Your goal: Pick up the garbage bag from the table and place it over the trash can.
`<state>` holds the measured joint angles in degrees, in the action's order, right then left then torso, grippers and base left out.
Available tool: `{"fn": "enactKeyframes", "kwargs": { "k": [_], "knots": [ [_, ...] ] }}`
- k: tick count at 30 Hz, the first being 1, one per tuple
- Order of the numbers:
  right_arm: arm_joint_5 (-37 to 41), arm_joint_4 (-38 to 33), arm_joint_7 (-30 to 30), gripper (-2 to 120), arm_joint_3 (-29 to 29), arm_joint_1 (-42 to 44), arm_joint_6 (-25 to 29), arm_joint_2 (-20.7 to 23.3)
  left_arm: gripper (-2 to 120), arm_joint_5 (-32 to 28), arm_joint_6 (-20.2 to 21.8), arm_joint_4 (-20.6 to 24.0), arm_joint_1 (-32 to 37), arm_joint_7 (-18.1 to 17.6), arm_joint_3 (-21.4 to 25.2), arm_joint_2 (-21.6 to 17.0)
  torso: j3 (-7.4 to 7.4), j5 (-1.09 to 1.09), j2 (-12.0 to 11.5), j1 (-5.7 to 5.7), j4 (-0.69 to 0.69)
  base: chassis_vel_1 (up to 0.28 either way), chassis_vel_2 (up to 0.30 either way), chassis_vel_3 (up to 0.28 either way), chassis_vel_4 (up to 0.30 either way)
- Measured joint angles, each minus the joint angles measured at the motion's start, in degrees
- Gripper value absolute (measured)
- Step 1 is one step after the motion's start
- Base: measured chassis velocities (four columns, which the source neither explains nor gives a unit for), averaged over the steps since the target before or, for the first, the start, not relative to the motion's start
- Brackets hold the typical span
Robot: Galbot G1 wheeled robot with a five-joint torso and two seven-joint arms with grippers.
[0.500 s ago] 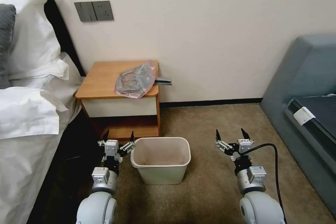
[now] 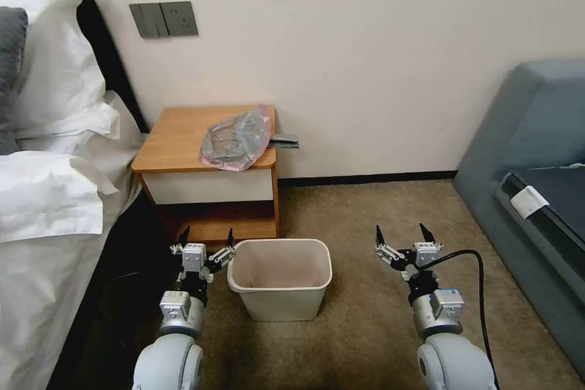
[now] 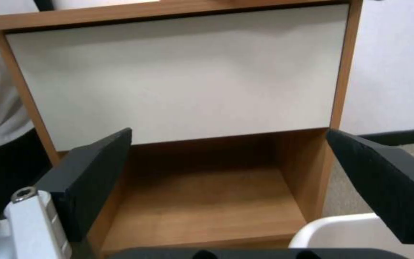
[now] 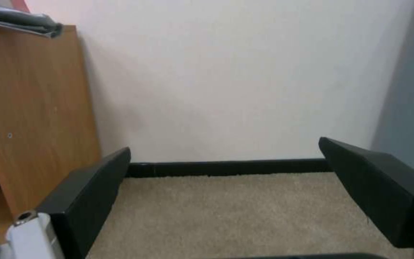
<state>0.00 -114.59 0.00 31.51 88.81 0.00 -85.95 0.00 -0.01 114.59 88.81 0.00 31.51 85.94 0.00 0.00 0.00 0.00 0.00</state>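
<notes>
A: What is seen at the grippers?

B: The left gripper (image 2: 206, 236) is seen at the lower left of the head view, just beside the left side of the trash can (image 2: 281, 278). Its two dark fingers (image 3: 90, 181) are spread wide, and nothing is held between them. The right gripper (image 2: 402, 232) is seen at the lower right, well apart from the can, over the carpet (image 2: 365, 329). It is spread wide too, and nothing is held in it.

A: Where is the garbage bag?

B: The garbage bag (image 2: 236, 138) is seen near the middle of the head view, above the can. It is lying crumpled on the right part of the nightstand (image 2: 177, 134) top, and its pink edge hangs a little over the front. A flat grey thing (image 2: 284, 141) is tucked just behind it at the right edge. In the left wrist view, the white drawer front (image 3: 178, 75) and the low shelf (image 3: 202, 205) are faced.

A: How is this step best done?

B: It seems nothing has been picked up yet. The bag is thin and floppy, so it is best pinched at a raised fold. The grey thing should be left alone. The bag should be lifted slowly so it is not snagged. Both grippers may be needed to stretch it over the can's rim.
</notes>
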Motion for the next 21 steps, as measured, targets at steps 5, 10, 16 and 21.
{"fn": "enactKeyframes", "kwargs": {
  "k": [5,10,16,21],
  "knots": [
    [0.0,0.0,0.0,100,0.0,0.0,0.0,0.0,100,0.0,0.0,0.0,0.0,0.0,0.0,0.0,0.0,0.0,0.0,0.0,0.0,0.0,0.0,0.0,0.0],
    [0.0,-1.9,0.3,100,-0.3,1.2,-0.2,0.0,100,0.0,0.3,1.6,1.1,-0.1,0.3,0.3,0.0,0.0,0.0,0.0,0.0,0.0,0.0,0.0,0.0],
    [0.7,-10.9,1.9,100,-1.9,6.9,-1.8,-0.3,100,0.0,1.7,9.7,6.7,-1.0,1.9,1.8,0.0,0.0,0.0,0.0,0.0,0.0,0.0,0.0,0.0],
    [1.6,-22.2,3.8,100,-4.0,14.1,-3.7,-0.7,100,0.0,3.5,19.6,13.6,-2.0,3.8,3.6,0.0,-0.01,0.0,0.0,0.01,0.0,0.0,0.0,0.0]
  ]
}}
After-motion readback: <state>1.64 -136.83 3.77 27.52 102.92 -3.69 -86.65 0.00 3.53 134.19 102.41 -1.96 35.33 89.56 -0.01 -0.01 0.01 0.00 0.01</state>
